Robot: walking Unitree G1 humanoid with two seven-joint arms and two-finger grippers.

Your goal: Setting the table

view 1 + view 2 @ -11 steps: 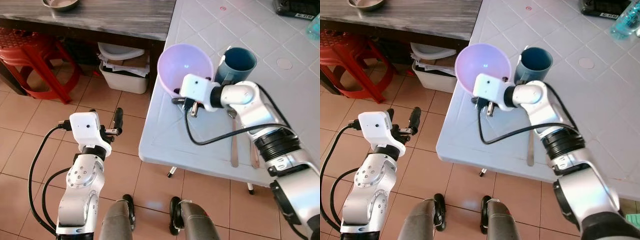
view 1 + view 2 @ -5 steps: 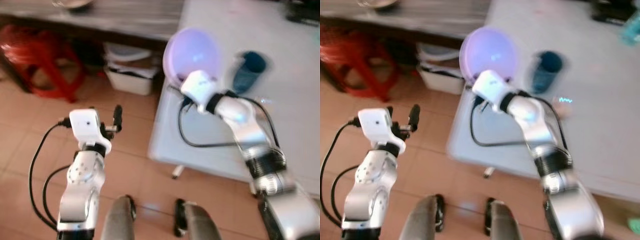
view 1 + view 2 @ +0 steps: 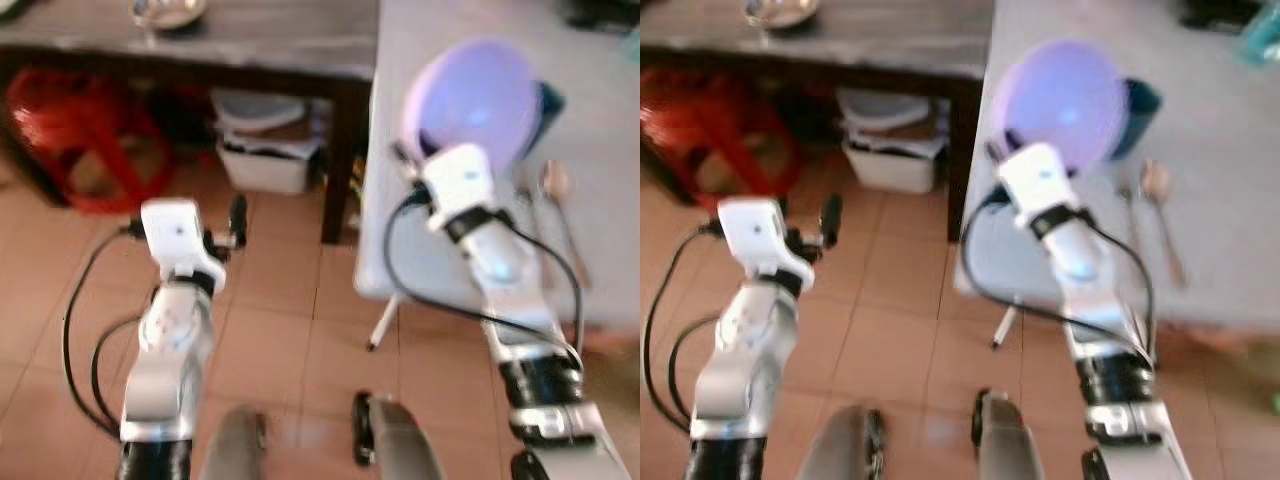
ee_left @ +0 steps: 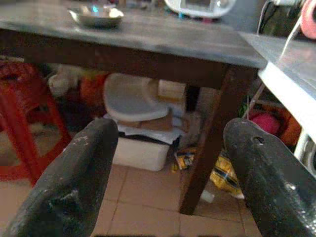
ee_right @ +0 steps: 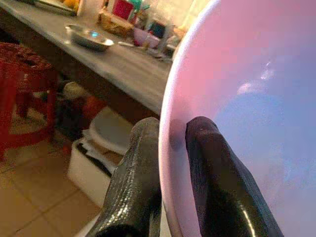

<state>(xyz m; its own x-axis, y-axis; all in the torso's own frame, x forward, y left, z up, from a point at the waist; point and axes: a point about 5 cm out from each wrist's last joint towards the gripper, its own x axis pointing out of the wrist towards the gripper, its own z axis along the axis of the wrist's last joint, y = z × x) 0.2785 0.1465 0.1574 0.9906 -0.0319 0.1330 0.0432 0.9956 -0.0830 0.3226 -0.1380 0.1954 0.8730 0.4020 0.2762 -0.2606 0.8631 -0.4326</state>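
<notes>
A lilac bowl [image 3: 475, 100] is held tilted above the near left part of the white table [image 3: 400, 262], with my right gripper [image 5: 173, 143] shut on its rim, one finger on each side. Behind the bowl a dark blue cup [image 3: 549, 98] peeks out. A spoon [image 3: 556, 195] and another thin utensil lie on the table to the right of my right arm. My left gripper [image 3: 236, 222] hangs open over the floor left of the table, its fingers [image 4: 81, 175] wide apart with nothing between them.
A dark wooden table [image 3: 250, 40] with a metal dish [image 3: 168, 12] stands at the back left. Under it are a red stool [image 3: 75, 140] and a white bin [image 3: 262, 160]. The tiled floor [image 3: 290, 340] lies below.
The whole view has shifted and blurred as the camera moved. My right gripper has carried the bowl up and to the right, now in front of the blue cup. The left arm has moved a little.
</notes>
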